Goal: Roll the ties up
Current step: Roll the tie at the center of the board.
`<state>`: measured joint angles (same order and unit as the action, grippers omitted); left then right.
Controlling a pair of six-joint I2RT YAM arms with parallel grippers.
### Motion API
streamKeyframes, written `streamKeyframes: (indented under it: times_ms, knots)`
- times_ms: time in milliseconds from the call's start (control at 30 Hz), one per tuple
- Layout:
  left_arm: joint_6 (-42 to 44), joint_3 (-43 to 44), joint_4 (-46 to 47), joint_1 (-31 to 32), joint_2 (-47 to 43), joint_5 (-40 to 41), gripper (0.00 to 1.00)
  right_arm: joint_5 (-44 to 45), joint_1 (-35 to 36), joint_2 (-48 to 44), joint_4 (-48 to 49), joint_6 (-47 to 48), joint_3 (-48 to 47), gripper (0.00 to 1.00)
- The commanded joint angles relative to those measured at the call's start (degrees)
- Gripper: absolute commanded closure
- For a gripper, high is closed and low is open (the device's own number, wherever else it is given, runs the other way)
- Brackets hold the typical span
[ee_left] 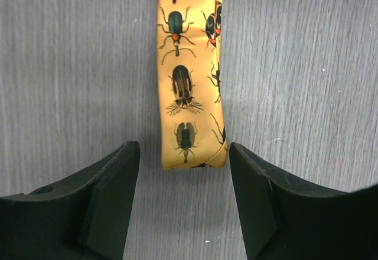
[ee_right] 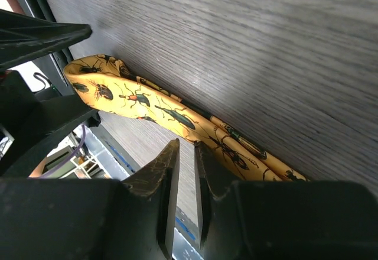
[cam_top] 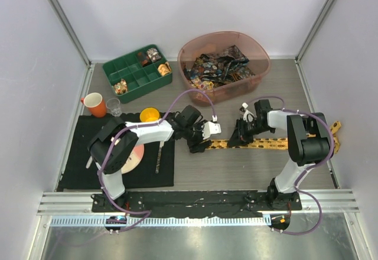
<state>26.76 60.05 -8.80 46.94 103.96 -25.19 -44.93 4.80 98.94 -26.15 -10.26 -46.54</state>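
A yellow-orange tie (cam_top: 277,143) printed with dark beetles lies stretched flat across the table's right half. Its left end (ee_left: 190,94) is folded over and lies between the fingers of my open left gripper (ee_left: 183,149), touching neither. My right gripper (ee_right: 186,145) is all but shut, with a thin empty gap between the fingers. Its tips sit just beside the tie's edge (ee_right: 177,118), further along the tie. In the top view the left gripper (cam_top: 199,144) and the right gripper (cam_top: 241,137) stand close together over the tie. Dark many-coloured ties (cam_top: 217,66) lie piled in a pink bowl.
The pink bowl (cam_top: 260,50) stands at the back right. A green compartment tray (cam_top: 127,71) with trinkets is at the back left. An orange mug (cam_top: 93,103), a small glass (cam_top: 114,107), a yellow cup (cam_top: 149,115) and a plate (cam_top: 134,156) sit on or by a black mat (cam_top: 82,171).
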Motion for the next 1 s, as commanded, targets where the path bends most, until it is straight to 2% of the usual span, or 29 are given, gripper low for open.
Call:
streamKeyframes:
  times_ms: [0,67,100,267,700,967]
  knots:
    - [-0.13,0.86,0.8,0.35,0.19,-0.3,0.37,-2.08,0.47,-2.25,0.22,1.65,-1.62,0.78]
    - [0.22,0.33,0.89,0.35,-0.07,0.14,0.42,-3.41,0.56,-4.44,1.62,-0.01,-1.1,0.77]
    - [0.57,0.15,0.89,0.26,-0.25,0.23,0.47,-3.76,0.56,-4.97,3.37,-0.72,-0.92,0.77]
    - [0.66,-0.37,0.98,0.43,-1.21,0.05,0.54,-3.24,1.53,-2.7,5.84,-2.83,-1.36,0.77]
    - [-3.73,4.81,2.9,2.8,-1.92,-1.18,0.54,0.19,4.78,4.78,6.99,-3.8,-1.36,0.77]
    - [-7.16,11.13,7.38,4.39,3.34,-0.91,0.55,0.72,4.87,4.86,6.2,-3.45,-1.44,0.77]
